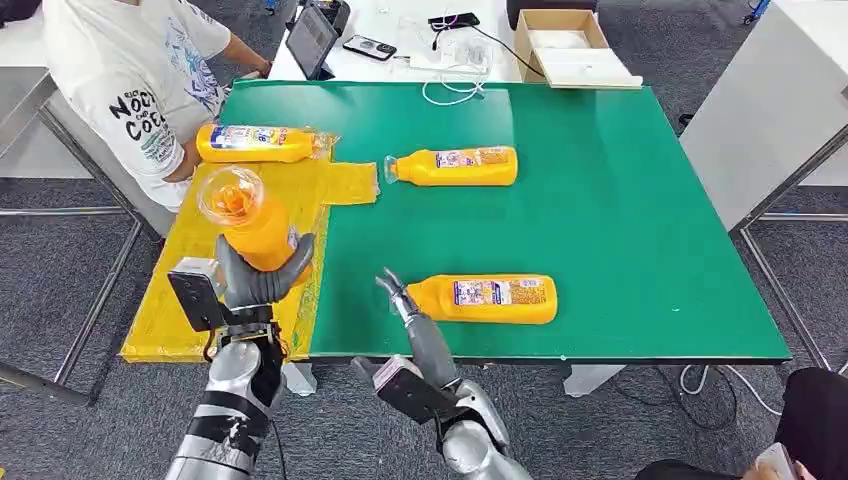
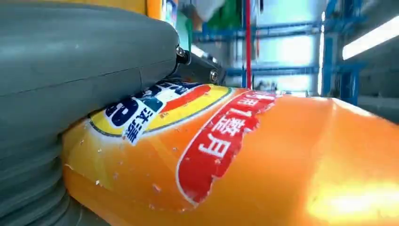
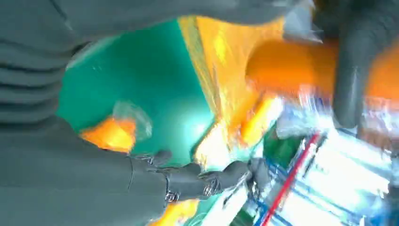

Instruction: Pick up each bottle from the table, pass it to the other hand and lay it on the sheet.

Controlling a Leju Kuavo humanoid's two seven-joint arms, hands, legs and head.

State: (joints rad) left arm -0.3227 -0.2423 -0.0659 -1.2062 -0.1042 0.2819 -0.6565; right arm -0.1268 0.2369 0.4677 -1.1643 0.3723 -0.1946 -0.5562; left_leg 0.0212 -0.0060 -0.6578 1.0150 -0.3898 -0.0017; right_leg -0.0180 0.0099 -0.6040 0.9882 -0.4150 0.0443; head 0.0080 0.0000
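My left hand (image 1: 262, 280) grips an orange bottle (image 1: 245, 215), held nearly upright with its clear end up, over the yellow sheet (image 1: 190, 250) at the table's left edge. The left wrist view shows that bottle's label (image 2: 263, 160) close against my left hand (image 2: 70, 70). A second orange bottle (image 1: 255, 143) lies on the sheet's far end. A third bottle (image 1: 455, 166) lies on the green table (image 1: 620, 200). A fourth bottle (image 1: 485, 299) lies near the front edge. My right hand (image 1: 400, 297) is empty with fingers extended, just beside that bottle's cap end. In the right wrist view its fingers (image 3: 202, 179) are spread.
A person in a white T-shirt (image 1: 140, 80) sits at the far left, beside the sheet. Beyond the green table stand a tablet (image 1: 312, 40), a phone (image 1: 368, 47), cables and an open cardboard box (image 1: 565, 45). A white table (image 1: 770, 100) stands to the right.
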